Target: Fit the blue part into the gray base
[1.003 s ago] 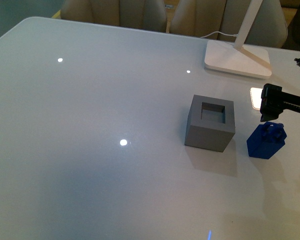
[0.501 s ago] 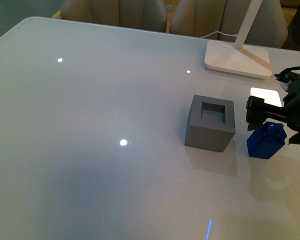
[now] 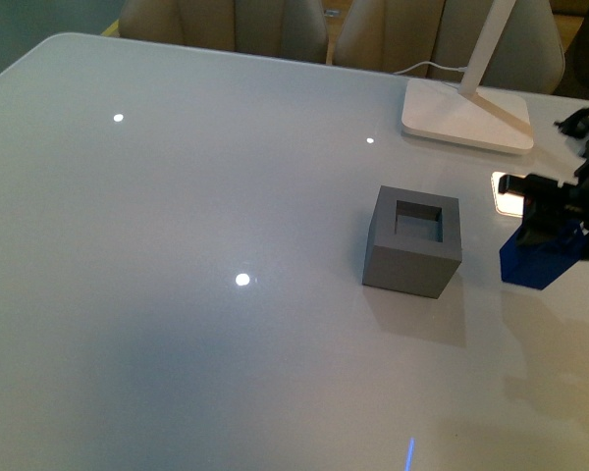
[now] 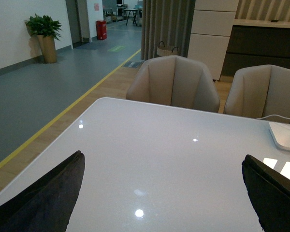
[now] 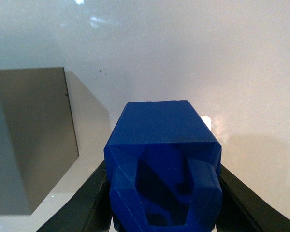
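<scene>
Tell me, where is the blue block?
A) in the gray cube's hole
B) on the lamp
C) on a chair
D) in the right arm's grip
D: the right end effector hugs the block on both sides, beside the cube, whose hole is empty.

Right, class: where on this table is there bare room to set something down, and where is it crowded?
The table left of the gray base and in front of it is bare. The right side is crowded: gray base, blue part in the right gripper, lamp behind.
</scene>
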Controlling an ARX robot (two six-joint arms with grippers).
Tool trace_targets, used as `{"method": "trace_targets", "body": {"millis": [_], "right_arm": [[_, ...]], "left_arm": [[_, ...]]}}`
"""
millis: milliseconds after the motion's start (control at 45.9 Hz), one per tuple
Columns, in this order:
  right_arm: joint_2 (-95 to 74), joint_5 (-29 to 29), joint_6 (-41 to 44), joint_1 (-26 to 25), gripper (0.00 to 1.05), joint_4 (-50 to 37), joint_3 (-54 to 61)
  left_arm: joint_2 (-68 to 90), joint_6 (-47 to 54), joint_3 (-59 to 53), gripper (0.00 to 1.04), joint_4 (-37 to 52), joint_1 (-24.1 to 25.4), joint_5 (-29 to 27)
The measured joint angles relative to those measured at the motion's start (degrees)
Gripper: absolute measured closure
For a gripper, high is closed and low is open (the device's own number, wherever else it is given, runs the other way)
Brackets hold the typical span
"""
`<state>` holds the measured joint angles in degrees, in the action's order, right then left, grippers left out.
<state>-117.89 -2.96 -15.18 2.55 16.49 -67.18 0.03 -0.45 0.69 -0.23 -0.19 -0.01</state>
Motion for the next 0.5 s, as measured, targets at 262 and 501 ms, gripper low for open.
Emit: {"method": "trace_targets", "body": {"millis": [262,501], "right_arm": [[8.79,0.22,-5.25,6.60,0.59,5.09,-3.65],[5.49,-0.24,-9.57,14.10,0.59,6.12,-7.04]], "left_arm": [[0.00,0.00,0.00,0.07,0.00,0.00,0.00],[0.00,0.00,-0.02,0.07,0.00,0.00,0.00]]}}
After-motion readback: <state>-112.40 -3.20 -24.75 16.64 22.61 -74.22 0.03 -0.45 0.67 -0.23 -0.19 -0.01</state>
